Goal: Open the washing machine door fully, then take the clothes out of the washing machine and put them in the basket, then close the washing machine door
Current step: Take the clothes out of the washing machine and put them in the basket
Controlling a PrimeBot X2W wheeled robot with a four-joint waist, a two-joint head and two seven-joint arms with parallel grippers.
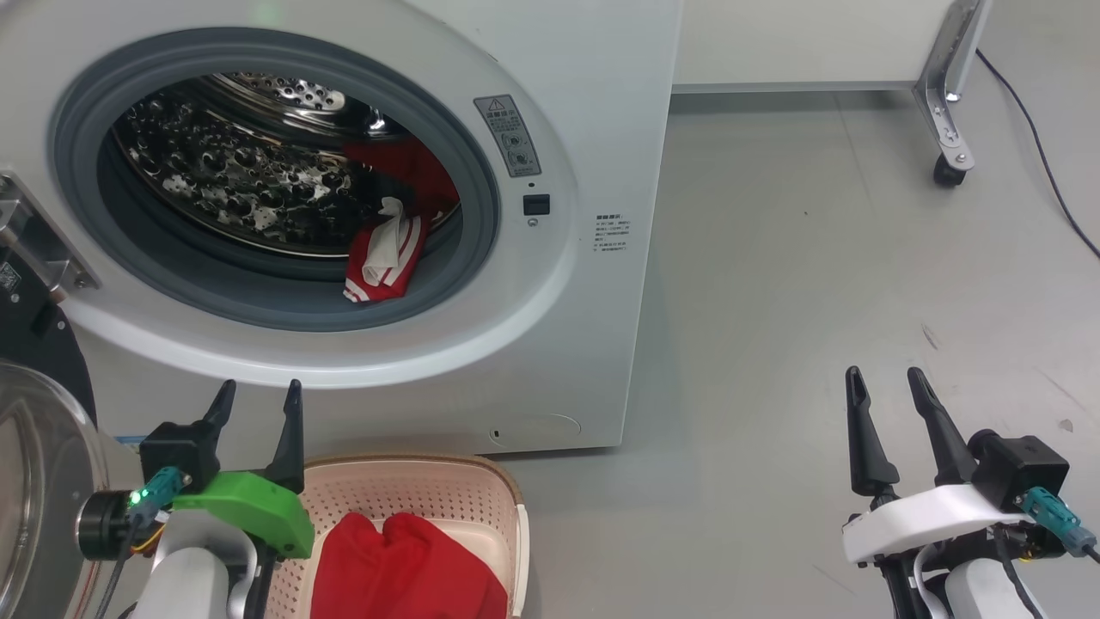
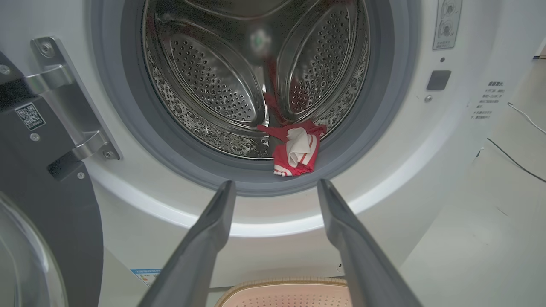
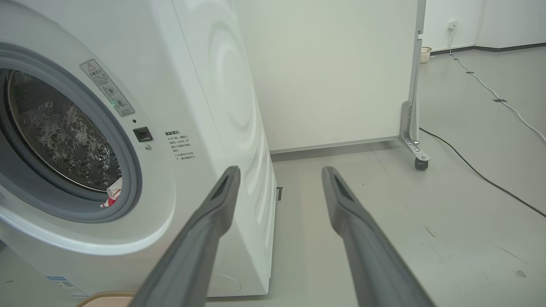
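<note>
The white washing machine (image 1: 593,155) stands with its door (image 1: 39,464) swung wide to the left, glass bowl facing me. A red garment with white stripes (image 1: 387,249) lies at the drum's lower right lip, also in the left wrist view (image 2: 296,149). Another red garment (image 1: 404,559) lies in the cream basket (image 1: 507,499) on the floor below the opening. My left gripper (image 1: 262,395) is open and empty, just above the basket's left rim, pointing at the drum. My right gripper (image 1: 885,383) is open and empty over bare floor to the machine's right.
A white partition on a metal leg with a caster (image 1: 945,168) stands at the back right. A dark cable (image 1: 1044,155) runs across the grey floor beyond it. The door's steel hinge (image 2: 64,98) juts out left of the drum opening.
</note>
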